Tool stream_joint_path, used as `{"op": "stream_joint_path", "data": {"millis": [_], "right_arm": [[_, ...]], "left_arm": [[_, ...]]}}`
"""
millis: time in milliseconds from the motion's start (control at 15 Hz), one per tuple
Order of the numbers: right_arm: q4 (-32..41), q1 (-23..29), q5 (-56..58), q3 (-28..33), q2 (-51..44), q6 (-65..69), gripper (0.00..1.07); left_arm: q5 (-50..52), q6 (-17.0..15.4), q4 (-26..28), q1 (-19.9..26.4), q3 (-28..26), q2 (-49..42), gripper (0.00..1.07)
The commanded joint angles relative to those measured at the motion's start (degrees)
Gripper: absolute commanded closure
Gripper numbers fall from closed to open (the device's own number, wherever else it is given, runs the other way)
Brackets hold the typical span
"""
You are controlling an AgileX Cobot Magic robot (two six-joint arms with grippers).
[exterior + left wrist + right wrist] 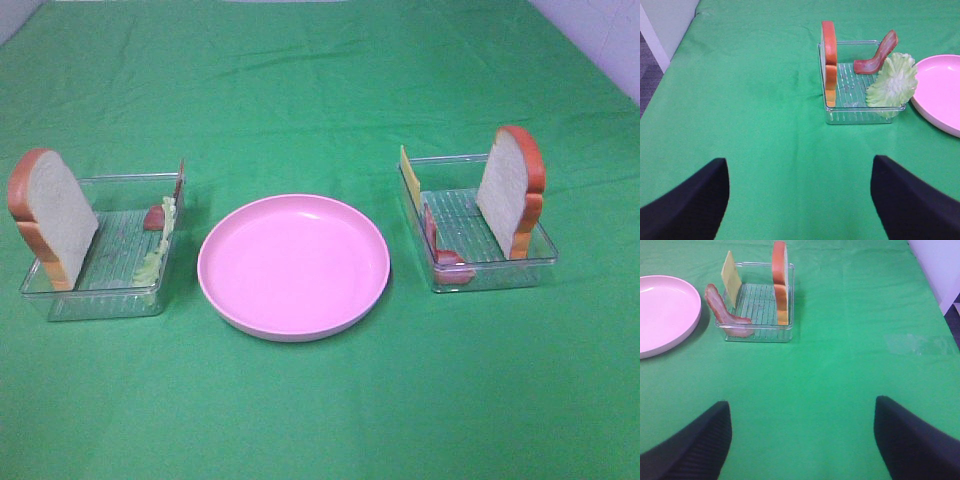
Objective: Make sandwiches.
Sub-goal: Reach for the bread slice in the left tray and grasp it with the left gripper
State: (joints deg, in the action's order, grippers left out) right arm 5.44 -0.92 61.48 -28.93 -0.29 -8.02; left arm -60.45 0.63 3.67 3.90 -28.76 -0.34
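The sandwich parts stand apart in two clear trays. In the left tray (110, 300) a bread slice (50, 215) leans upright, with a bacon strip (876, 55) and a lettuce leaf (892, 82) against the side nearest the plate. The right tray (490, 275) holds another upright bread slice (512, 190), a yellow cheese square (730, 272) and a bacon strip (722, 312). My left gripper (800, 200) and right gripper (802, 440) are open and empty, each well short of its tray. Neither arm shows in the high view.
A round pink plate (293, 265) sits empty between the trays on the green cloth (320, 420). In the wrist views, the table's edges show at the far left (670, 45) and far right (940, 290).
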Motion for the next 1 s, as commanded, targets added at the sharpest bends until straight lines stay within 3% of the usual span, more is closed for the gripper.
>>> {"op": "stream_joint_path", "data": {"millis": [67,1000], "right_arm": [[-0.06,-0.23,-0.69,-0.06,-0.92,-0.69,0.33],[-0.06,-0.23,-0.69,-0.06,-0.92,-0.69,0.33]], "left_arm": [[0.57,0.11,0.17,0.11,0.11,-1.15,0.32],[0.57,0.11,0.17,0.11,0.11,-1.15,0.32]]}}
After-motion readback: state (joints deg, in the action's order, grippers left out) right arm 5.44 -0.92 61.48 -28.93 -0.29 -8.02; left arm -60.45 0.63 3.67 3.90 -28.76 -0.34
